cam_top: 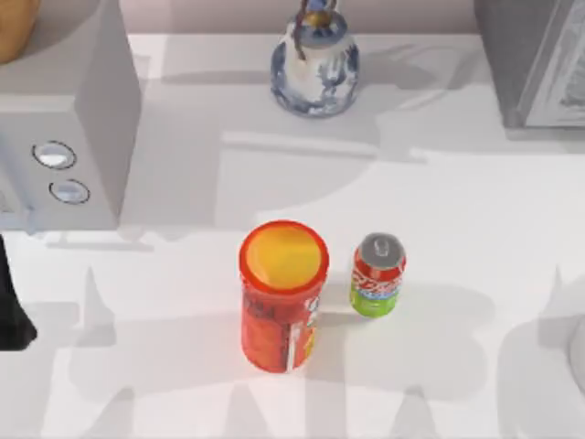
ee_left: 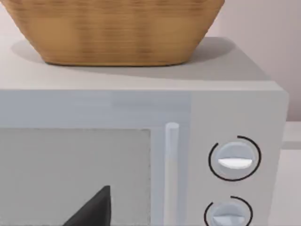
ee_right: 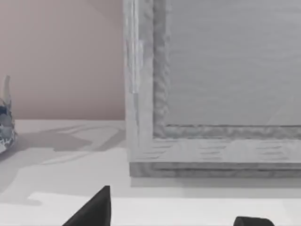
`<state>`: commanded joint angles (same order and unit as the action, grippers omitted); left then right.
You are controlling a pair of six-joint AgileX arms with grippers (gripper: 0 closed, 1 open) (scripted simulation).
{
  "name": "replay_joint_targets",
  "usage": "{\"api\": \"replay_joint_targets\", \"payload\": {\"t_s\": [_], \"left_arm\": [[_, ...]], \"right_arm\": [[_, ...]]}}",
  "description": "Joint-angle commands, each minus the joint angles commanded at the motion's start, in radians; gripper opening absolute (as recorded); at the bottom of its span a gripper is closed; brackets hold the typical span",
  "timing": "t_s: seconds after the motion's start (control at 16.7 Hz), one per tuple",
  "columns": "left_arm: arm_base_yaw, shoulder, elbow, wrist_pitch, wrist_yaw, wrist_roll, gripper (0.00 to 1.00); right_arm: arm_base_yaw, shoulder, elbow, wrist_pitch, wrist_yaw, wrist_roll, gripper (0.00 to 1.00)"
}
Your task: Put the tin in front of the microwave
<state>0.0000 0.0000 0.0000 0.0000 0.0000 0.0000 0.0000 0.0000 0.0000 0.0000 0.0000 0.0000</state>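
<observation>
Top view: tin [cam_top: 377, 274] upright near table centre, just beside orange-red canister [cam_top: 282, 294], well apart from microwave [cam_top: 69, 128] at left edge. Blue-and-white vase [cam_top: 315, 64] at back; darker grey box [cam_top: 535, 59] back right. Step judged: reach and grasp not yet begun. Best taken from the tin's canister-free side, fingers clear of the canister, then set down before the dials [cam_top: 60, 173].

Left wrist view: microwave front, basket [ee_left: 115, 30] on top; dark finger tip [ee_left: 94, 209] low in frame, touching nothing; spread cannot be told.

Right wrist view: grey box close; finger tips [ee_right: 94, 209] holding nothing; spread cannot be told.
</observation>
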Motion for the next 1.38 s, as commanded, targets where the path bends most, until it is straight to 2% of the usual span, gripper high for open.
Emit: {"api": "replay_joint_targets", "payload": {"t_s": [0.3,0.54,0.78,1.38], "left_arm": [[-0.029,0.060,0.061,-0.045,0.002,-0.005,1.00],[-0.123,0.285,0.287,-0.205,0.004,-0.017,1.00],[-0.259,0.663,0.655,-0.450,0.003,-0.026,1.00],[-0.648,1.852,1.774,-1.168,-0.001,-0.036,1.00]], "right_arm": [[0.000,0.000,0.000,0.000,0.000,0.000,1.00],[0.000,0.000,0.000,0.000,0.000,0.000,1.00],[0.000,0.000,0.000,0.000,0.000,0.000,1.00],[0.000,0.000,0.000,0.000,0.000,0.000,1.00]]}}
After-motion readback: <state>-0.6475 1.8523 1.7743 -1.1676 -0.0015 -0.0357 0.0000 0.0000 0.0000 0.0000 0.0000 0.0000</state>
